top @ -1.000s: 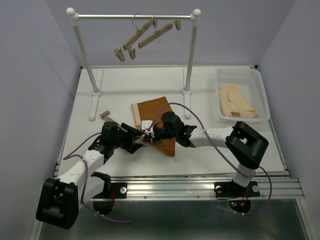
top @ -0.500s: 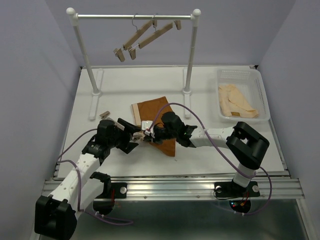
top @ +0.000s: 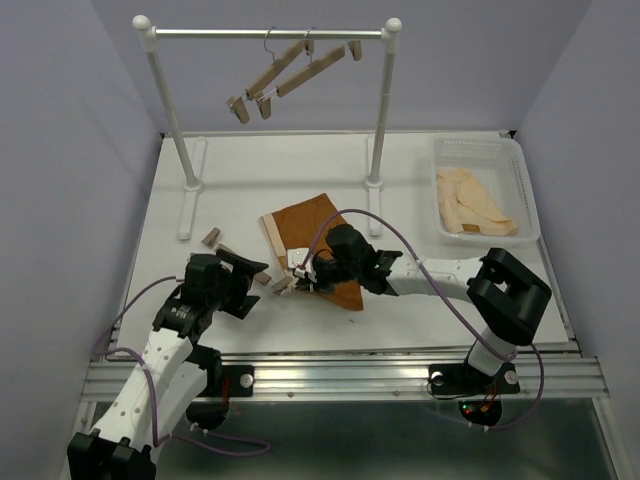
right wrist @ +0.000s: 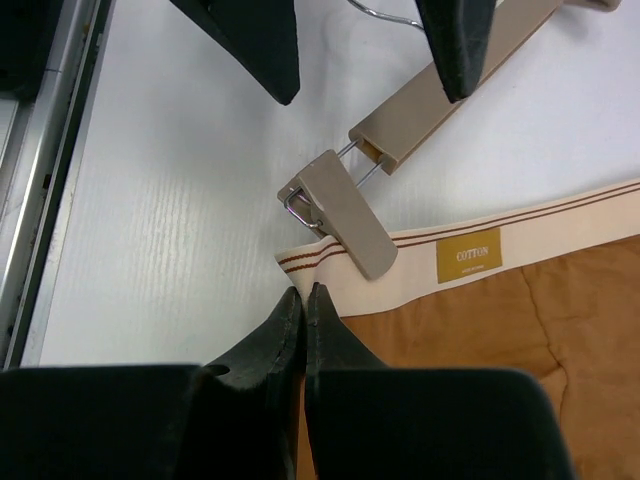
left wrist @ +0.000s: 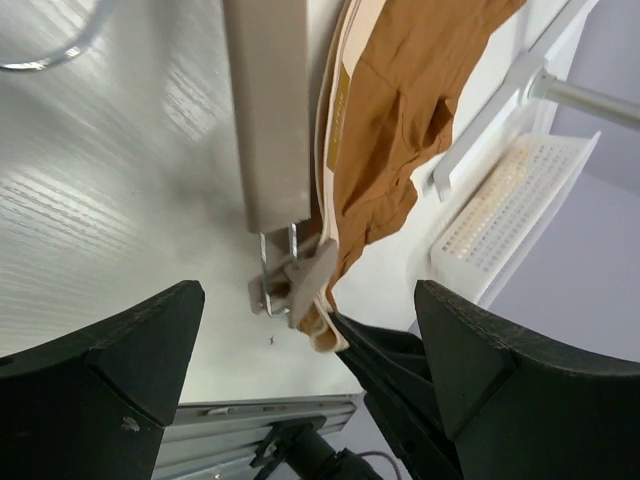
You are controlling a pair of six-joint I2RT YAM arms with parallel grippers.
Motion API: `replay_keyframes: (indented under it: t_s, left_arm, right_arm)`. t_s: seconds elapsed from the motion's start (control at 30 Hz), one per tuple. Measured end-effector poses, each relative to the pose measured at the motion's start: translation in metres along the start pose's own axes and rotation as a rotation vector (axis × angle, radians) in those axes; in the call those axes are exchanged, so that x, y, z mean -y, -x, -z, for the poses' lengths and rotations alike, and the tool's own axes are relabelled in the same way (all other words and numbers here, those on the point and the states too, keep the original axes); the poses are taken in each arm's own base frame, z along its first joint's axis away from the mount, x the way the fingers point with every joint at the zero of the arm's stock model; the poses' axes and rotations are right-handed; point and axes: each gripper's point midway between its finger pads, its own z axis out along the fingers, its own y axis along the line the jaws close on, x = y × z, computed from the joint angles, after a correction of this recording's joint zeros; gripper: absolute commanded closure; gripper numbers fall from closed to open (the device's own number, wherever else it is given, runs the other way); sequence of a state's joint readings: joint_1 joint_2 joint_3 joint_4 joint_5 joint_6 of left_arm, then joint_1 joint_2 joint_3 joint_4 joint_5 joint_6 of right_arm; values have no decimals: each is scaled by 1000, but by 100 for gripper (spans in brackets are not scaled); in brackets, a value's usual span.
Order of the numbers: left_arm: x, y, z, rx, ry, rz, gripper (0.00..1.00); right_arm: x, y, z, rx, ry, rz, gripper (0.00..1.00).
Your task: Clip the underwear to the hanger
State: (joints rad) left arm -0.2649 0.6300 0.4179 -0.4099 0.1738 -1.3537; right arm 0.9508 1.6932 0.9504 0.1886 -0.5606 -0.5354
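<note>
Right gripper [right wrist: 303,300] jaws are pinching the underwear [right wrist: 480,340] beside the clip [right wrist: 345,215] of the hanger [right wrist: 440,95], steadying it. Left gripper [left wrist: 305,310] jaws are hanging wide open near that clip

The underwear [top: 318,232], rust-brown with a pale waistband [right wrist: 530,222] striped in brown and bearing a mustard label [right wrist: 468,255] marked COTTON, was spread mostly flat near the middle of the surface [top: 460,170], its waistband turned toward the left edge. The hanger [right wrist: 415,118], a light-wood bar with a thin wire hook [left wrist: 45,48], was laid flat just beside it, toward the near-left corner. One end clip [right wrist: 338,222] was seen overlapping the waistband's near corner; the other clip [top: 211,238] was lying bare.
</note>
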Motion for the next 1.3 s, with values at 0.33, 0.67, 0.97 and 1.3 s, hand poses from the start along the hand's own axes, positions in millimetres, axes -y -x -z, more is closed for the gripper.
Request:
replay_keyframes:
  t_s: [0.33,0.67,0.97,1.3]
  left_arm:
    - [-16,20,1,122,27,82,1]
    - [-39,46,-20,261,101,115,2]
    - [-26,70,-39,364,58,109,2]
    - [-38,78,-53,360,147,67,1]
  right_arm:
    - [-4,18,13,25,5,-6,99]
    - [-10,25,21,30,22,-36,99]
    - [-16,24,22,19,49,-66,99]
    - [-14,23,25,-3,32,-80,99]
